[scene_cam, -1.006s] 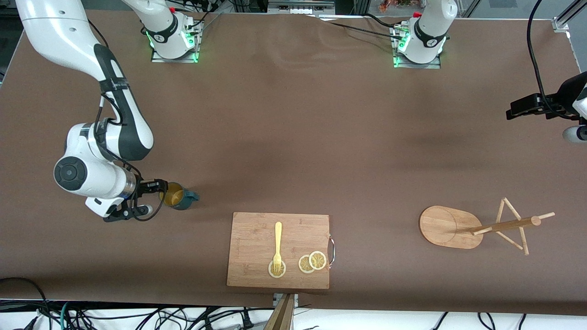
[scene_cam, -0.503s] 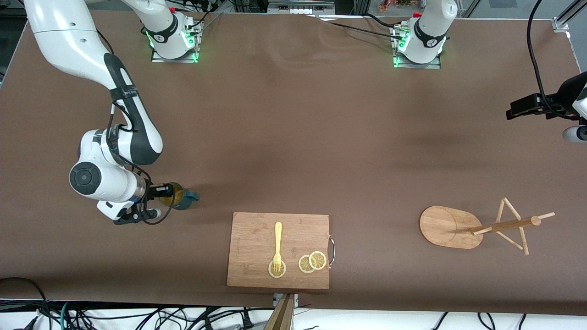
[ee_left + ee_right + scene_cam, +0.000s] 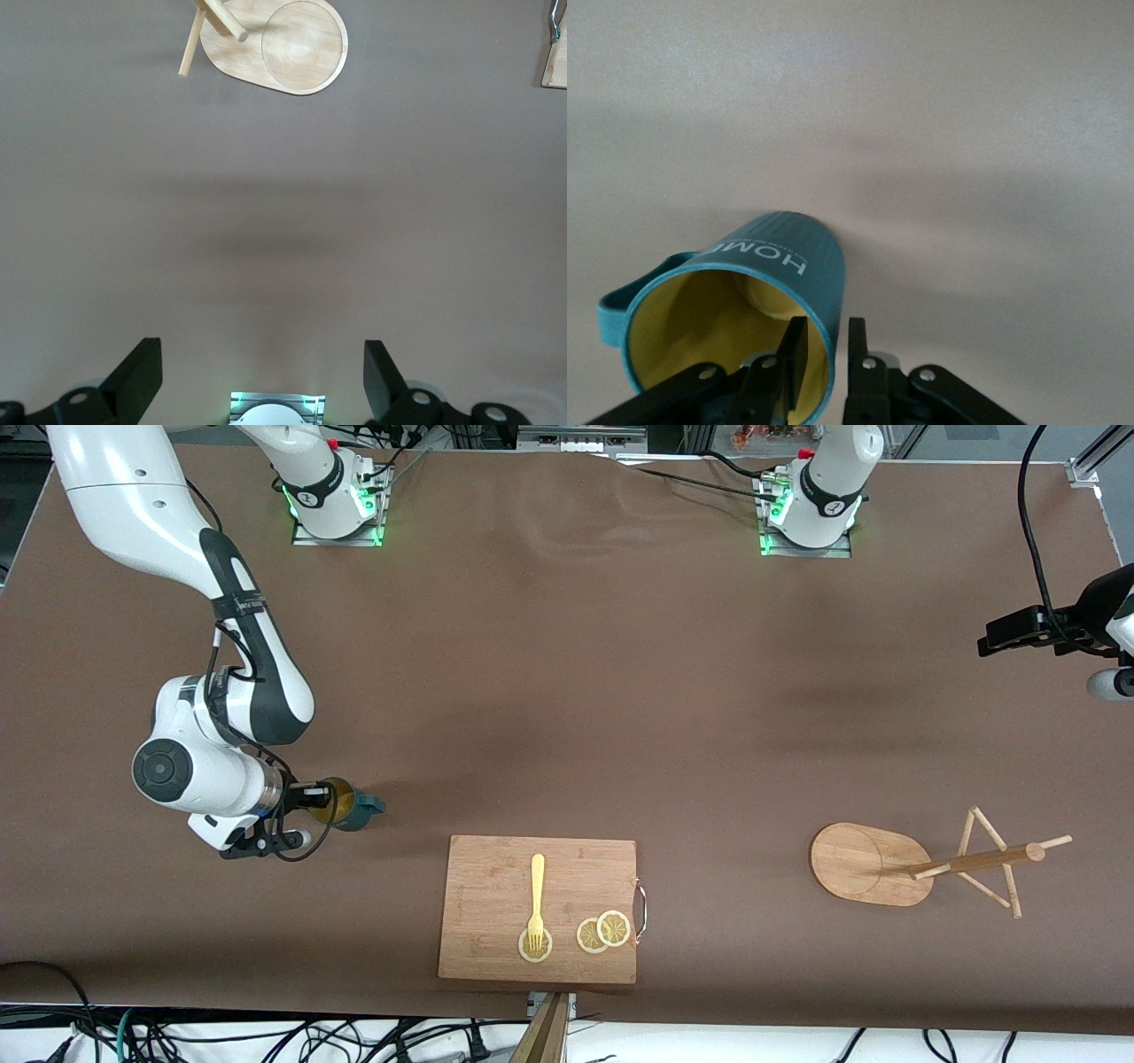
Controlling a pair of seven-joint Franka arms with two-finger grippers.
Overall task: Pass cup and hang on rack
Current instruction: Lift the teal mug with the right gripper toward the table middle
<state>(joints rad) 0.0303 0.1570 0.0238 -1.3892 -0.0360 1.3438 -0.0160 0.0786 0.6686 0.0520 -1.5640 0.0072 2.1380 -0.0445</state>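
The right end effector (image 3: 312,793) has narrowed its fingers onto the cup (image 3: 345,804) wall since a moment ago, one finger inside the rim and one outside, so the grasp looks nearly made and lifting comes next. The cup stands upright on the tabletop (image 3: 567,691), mouth toward this end effector, long axis along the fingers, handle (image 3: 622,297) sideways. The left end effector (image 3: 262,376) waits spread wide, with the rack (image 3: 921,864) standing near it.
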